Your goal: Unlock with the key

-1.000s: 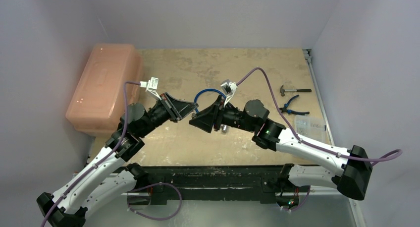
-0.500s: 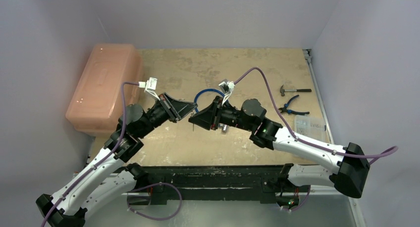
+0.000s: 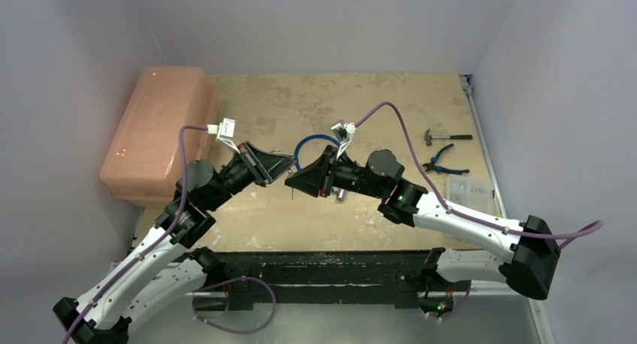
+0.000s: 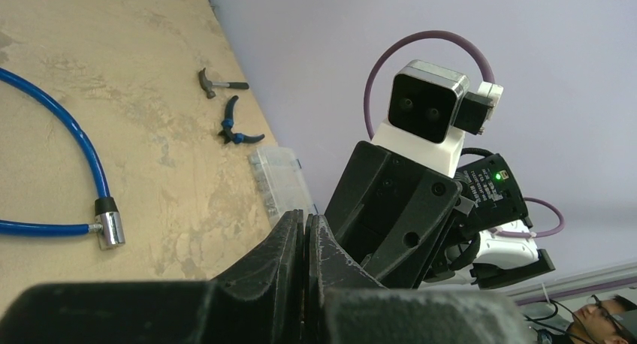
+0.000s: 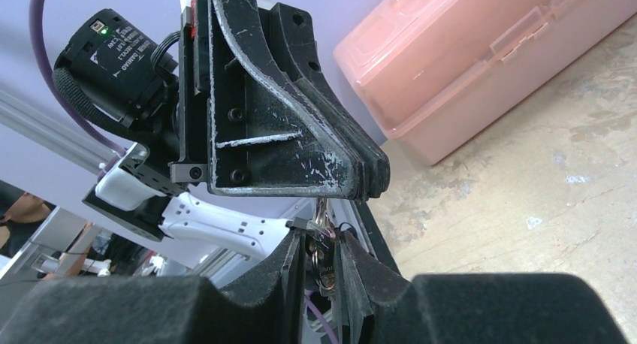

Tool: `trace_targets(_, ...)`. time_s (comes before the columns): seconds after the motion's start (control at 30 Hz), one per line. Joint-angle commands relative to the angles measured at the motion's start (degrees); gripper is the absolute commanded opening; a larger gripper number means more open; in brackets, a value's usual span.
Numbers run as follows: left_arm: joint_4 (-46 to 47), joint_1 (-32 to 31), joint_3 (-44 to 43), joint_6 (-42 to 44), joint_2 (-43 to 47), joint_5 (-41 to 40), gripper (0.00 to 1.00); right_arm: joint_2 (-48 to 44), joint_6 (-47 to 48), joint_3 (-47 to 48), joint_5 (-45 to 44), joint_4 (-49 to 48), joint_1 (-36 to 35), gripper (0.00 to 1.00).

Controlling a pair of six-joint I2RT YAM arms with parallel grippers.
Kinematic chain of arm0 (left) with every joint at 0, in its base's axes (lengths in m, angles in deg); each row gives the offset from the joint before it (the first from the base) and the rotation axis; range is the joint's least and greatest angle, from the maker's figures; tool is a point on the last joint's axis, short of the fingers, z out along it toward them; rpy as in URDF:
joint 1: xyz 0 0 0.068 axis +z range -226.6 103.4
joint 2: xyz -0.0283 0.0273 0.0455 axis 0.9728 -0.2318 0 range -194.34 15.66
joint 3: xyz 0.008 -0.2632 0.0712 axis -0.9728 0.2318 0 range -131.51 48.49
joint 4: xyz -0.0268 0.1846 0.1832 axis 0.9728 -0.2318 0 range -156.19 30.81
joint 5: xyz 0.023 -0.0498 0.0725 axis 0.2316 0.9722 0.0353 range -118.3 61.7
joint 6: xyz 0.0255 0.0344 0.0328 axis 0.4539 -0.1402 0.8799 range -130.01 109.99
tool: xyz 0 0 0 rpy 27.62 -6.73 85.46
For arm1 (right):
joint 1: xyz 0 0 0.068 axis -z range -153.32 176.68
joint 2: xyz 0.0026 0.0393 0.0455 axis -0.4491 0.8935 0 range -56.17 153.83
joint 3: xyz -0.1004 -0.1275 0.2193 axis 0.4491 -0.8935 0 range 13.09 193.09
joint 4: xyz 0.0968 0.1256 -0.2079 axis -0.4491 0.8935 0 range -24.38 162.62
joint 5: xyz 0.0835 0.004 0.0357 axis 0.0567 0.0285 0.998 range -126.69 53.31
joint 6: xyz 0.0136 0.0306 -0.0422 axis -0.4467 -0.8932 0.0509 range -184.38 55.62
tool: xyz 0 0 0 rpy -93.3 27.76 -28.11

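Note:
A blue cable lock (image 3: 309, 140) lies on the table behind the grippers; it also shows in the left wrist view (image 4: 75, 134), with its silver lock head (image 4: 110, 228) on the board. My two grippers meet tip to tip above the table. My left gripper (image 3: 288, 164) is shut, and a thin metal key blade comes out below its tips (image 5: 373, 177). The bunch of keys (image 5: 323, 246) hangs from there between the fingers of my right gripper (image 5: 321, 242), which are still part open around it. In the top view the right gripper (image 3: 292, 182) is just below the left one.
A pink plastic box (image 3: 158, 130) stands at the table's left edge. A small hammer (image 3: 445, 137), blue-handled pliers (image 3: 443, 163) and a clear parts box (image 3: 469, 190) lie at the right edge.
My right gripper has stayed by the left gripper's tips. The left arm's wrist has shifted slightly left. The cable lock has not moved.

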Motion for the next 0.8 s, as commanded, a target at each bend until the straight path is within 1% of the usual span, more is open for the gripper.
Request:
trace_targets(0.0,1.58,0.32,0.05,1.45,0.82,-0.83,0.0,-0.13,-0.2,1.96,1.52,-3.07,0.35,0.27)
trace_targets(0.2,0.91,0.33,0.2,1.48,1.34,-1.57,0.0,-0.08,-0.28,2.07,1.9,-3.18,0.35,0.26)
trace_targets(0.47,0.41,0.25,0.39,1.64,1.91,-2.14,0.0,0.01,-0.66,2.14,2.06,-3.09,0.53,0.29)
trace_targets(0.5,0.41,0.3,0.37,1.59,1.95,-2.18,0.0,0.06,-0.74,2.15,2.0,-3.09,0.61,0.28)
trace_targets(0.67,0.41,0.25,0.39,1.54,1.87,-2.09,0.0,0.49,-1.03,2.24,1.9,-3.0,0.62,0.16)
trace_targets(0.77,0.5,0.25,0.49,1.43,1.8,-2.04,0.0,0.55,-1.07,2.33,1.99,-2.92,0.7,0.07)
